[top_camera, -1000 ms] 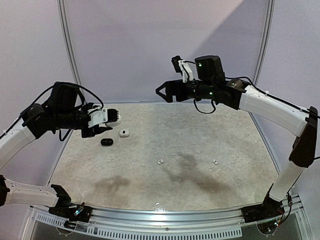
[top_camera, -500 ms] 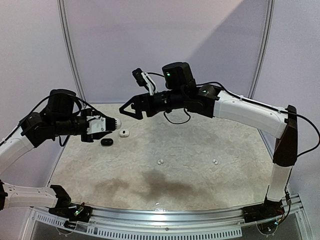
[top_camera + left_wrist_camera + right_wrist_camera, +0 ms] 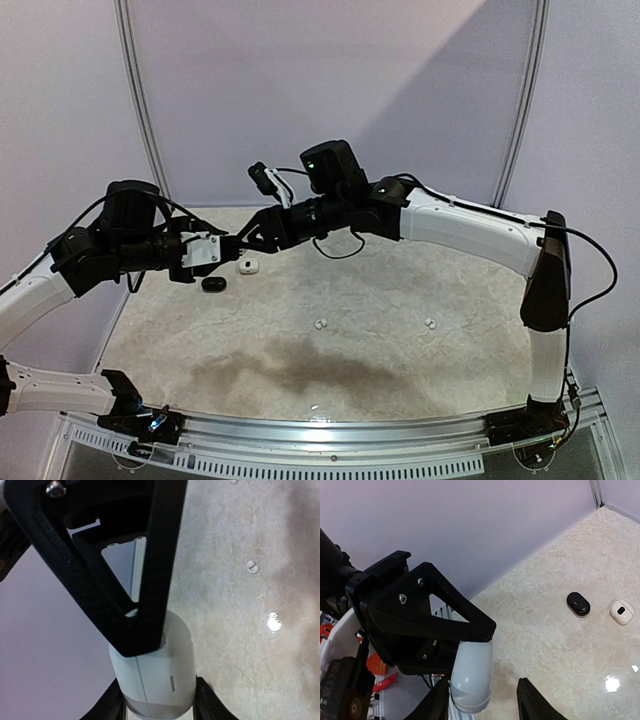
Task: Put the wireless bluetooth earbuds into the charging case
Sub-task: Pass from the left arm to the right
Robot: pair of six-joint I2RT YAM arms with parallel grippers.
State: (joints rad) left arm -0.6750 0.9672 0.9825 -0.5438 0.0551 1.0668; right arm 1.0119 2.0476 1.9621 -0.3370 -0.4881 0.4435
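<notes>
The left hand is clamped on the lower end of a white, glossy, pebble-shaped plastic charging case, holding it in the air above the far left part of the bench. The right hand has its fingers apart around the case's free end. In the left wrist view one of its black triangular fingers lies across the top of the case, apparently touching it. The step looks like getting the lid open, or taking a second grip, while the left hand steadies the case. To do it well, the right fingers should bear on the upper part alone, above the thin seam that runs along the shell. The left grip should stay low enough not to pinch the lid shut, and the pull should be gentle, since the smooth shell could slide out. Two tiny white glossy plastic earbuds lie well apart on the bench, one near its middle and one toward the right edge, and neither is in a hand. A small black oval case and a second white case lie side by side near the far left corner. No brand or writing can be read; the held case shows only a short dark slit.
</notes>
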